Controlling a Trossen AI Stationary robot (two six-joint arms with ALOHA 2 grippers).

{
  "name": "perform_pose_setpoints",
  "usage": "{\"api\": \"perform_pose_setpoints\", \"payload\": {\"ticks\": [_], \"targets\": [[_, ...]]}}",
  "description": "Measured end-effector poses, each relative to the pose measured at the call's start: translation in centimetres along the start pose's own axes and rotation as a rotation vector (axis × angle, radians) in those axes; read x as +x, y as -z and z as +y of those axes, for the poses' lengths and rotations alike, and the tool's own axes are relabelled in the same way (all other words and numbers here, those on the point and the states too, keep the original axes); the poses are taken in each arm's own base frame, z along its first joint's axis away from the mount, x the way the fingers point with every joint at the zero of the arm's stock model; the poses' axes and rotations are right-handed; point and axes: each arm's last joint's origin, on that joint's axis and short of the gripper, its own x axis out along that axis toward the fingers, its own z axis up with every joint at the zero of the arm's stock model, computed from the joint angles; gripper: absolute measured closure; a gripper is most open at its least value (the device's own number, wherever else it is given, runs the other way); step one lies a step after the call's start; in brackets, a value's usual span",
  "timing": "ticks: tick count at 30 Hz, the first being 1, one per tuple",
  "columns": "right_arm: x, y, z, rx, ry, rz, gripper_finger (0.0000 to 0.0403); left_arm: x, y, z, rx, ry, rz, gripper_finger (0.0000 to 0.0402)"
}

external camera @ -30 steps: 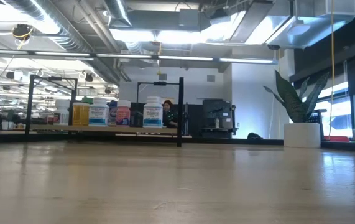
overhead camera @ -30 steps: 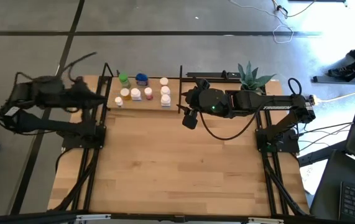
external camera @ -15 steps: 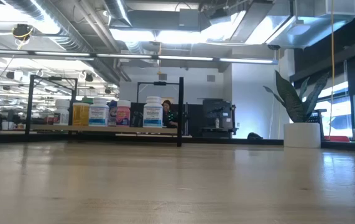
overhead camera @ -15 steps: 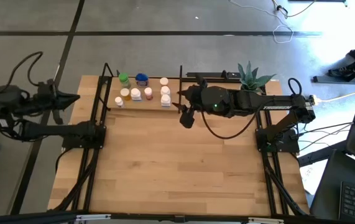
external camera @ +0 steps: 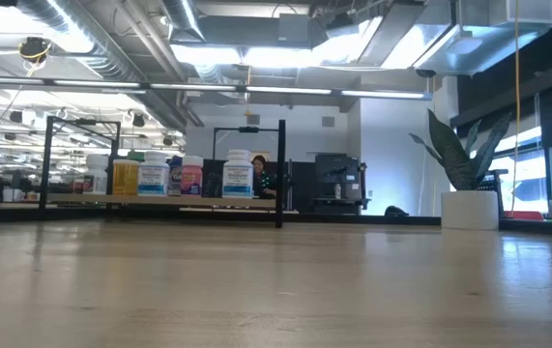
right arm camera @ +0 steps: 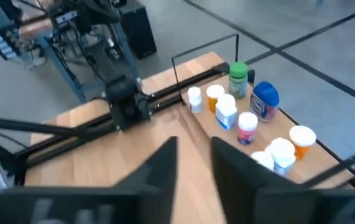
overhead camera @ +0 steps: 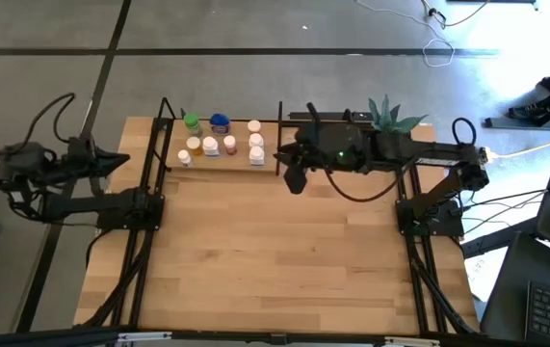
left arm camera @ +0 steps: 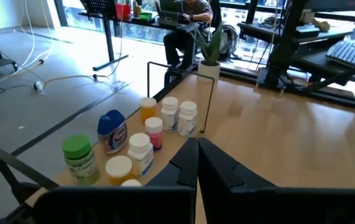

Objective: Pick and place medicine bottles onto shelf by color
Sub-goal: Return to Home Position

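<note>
Right gripper [overhead camera: 294, 180]: hovering empty with fingers apart, facing the small round medicine bottles [overhead camera: 210, 146] just ahead on the black-posted light-wood shelf [overhead camera: 237, 127], sitting nearer them than the closed left gripper [overhead camera: 120, 157].

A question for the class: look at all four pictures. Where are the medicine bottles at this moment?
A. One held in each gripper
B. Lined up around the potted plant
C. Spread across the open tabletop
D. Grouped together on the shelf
D: the medicine bottles stand clustered on the shelf, while the left gripper is shut on nothing and the right gripper is open and empty.
</note>
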Motion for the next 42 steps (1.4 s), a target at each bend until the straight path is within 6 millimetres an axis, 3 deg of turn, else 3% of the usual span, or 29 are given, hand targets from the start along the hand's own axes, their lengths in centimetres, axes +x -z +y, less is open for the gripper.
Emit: {"api": "perform_pose_setpoints", "payload": {"ticks": [5,15,20,27,34,42], "targets": [[-1.6,-0.9,-0.2,-0.044,0.009,0.055,0.0392,0.7,0.5,-0.2,0.031,-0.004,0.000,0.0401],[-6.2,-3.3,-1.4,-0.183,0.034,0.092,0.0398,0.7,0.2,-0.2,0.041,0.001,-0.030,0.0400],[-9.9,-4.2,-2.4,-0.212,0.014,0.025,0.0399,1.1,-0.2,-0.4,0.055,0.010,-0.081,0.0400],[-14.5,-4.2,-3.9,-0.250,0.001,-0.014,0.0400,3.3,-0.1,-1.5,0.138,0.094,-0.144,0.0401],[-17.6,-1.5,-5.9,-0.209,-0.056,-0.075,0.0401,6.1,0.7,-2.5,0.126,0.112,-0.198,0.0401],[-19.3,4.2,-8.8,-0.144,-0.117,-0.240,0.0401,9.3,2.6,-3.4,0.103,0.118,-0.208,0.0400]]}}
